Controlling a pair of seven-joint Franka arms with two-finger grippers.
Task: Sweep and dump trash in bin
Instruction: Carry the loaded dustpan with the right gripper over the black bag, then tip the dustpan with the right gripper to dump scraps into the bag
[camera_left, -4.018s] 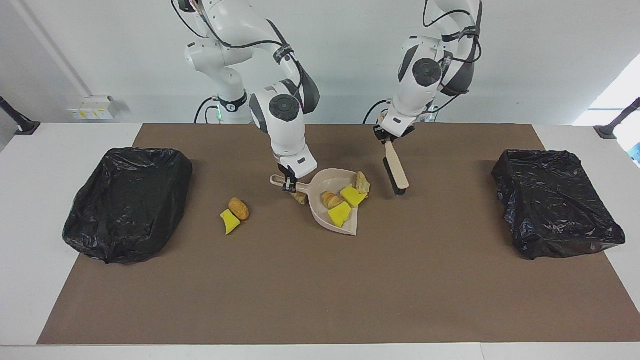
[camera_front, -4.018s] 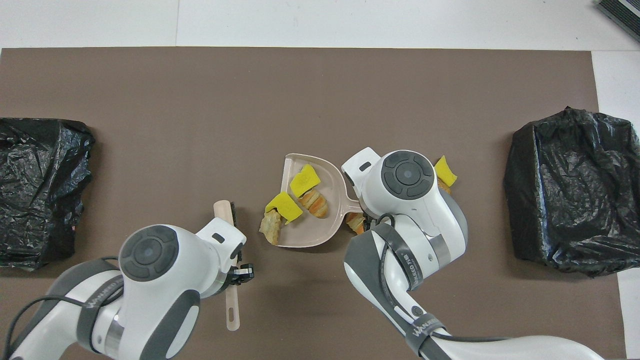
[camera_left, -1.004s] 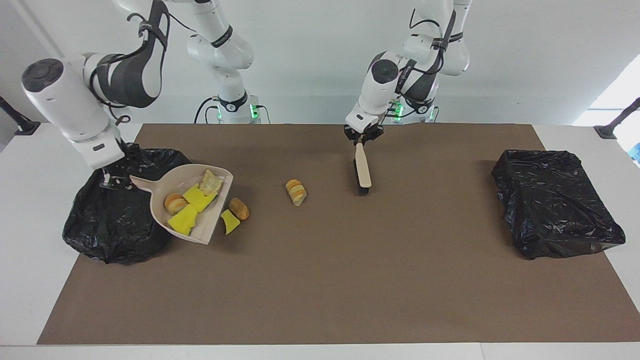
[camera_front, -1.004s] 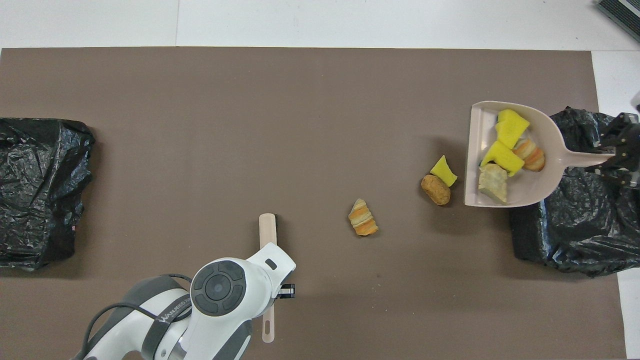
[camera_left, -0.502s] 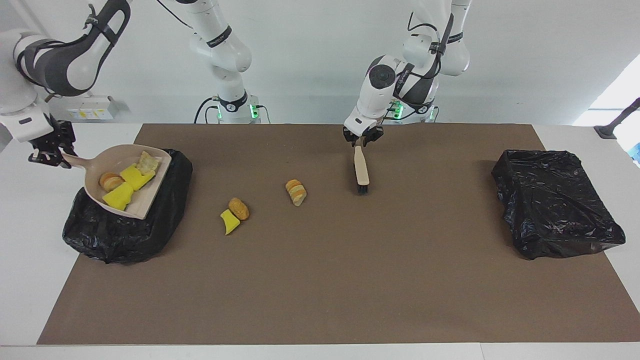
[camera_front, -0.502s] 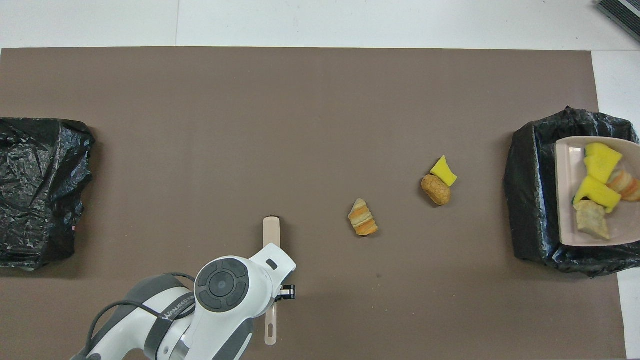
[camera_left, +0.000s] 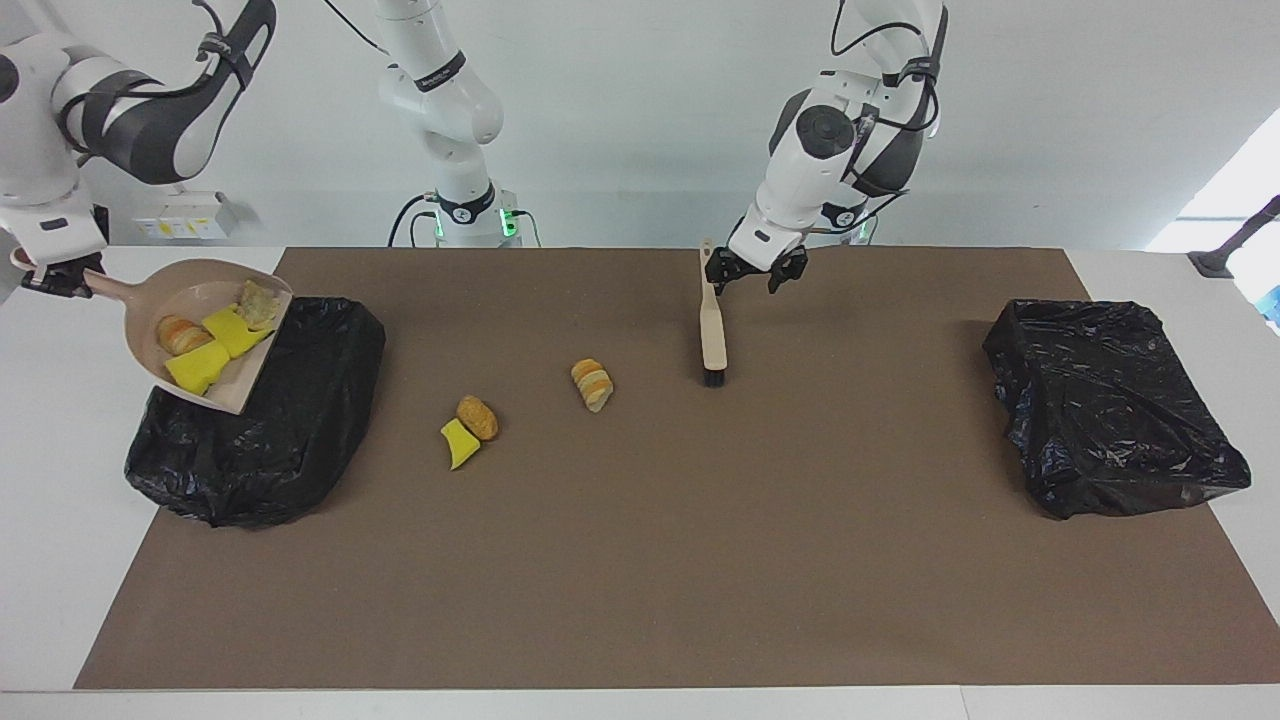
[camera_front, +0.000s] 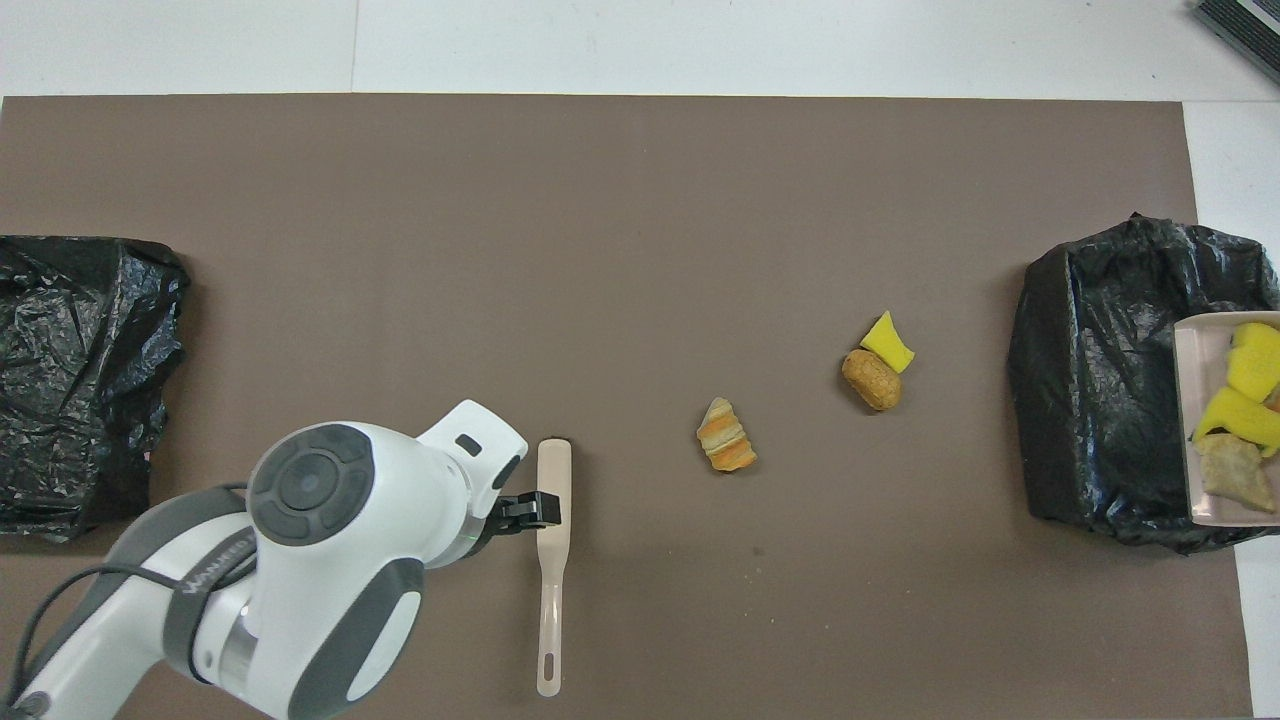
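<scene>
Right gripper (camera_left: 60, 278) holding loaded dustpan (camera_left: 205, 330) over bin (camera_left: 300, 400); brush (camera_left: 711, 325) lying free.
Four trash chunks (camera_left: 215, 345) are sitting in the tilted pan (handle clamped); three chunks (camera_left: 470, 428) are lying on the mat (camera_left: 640, 560), at 3 o'clock of that bin in the facing view. Left gripper (camera_left: 757, 272), fingers spread, is gripping nothing beside the brush.

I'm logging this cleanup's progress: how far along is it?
Done: four pieces of trash are swept into the dustpan. In hand: the right gripper holds the pan tilted over the black-lined bin, load not yet dumped. The left gripper is open beside the brush, which lies on the mat. Left: dump, then sweep up the striped lump, brown lump and yellow wedge.
</scene>
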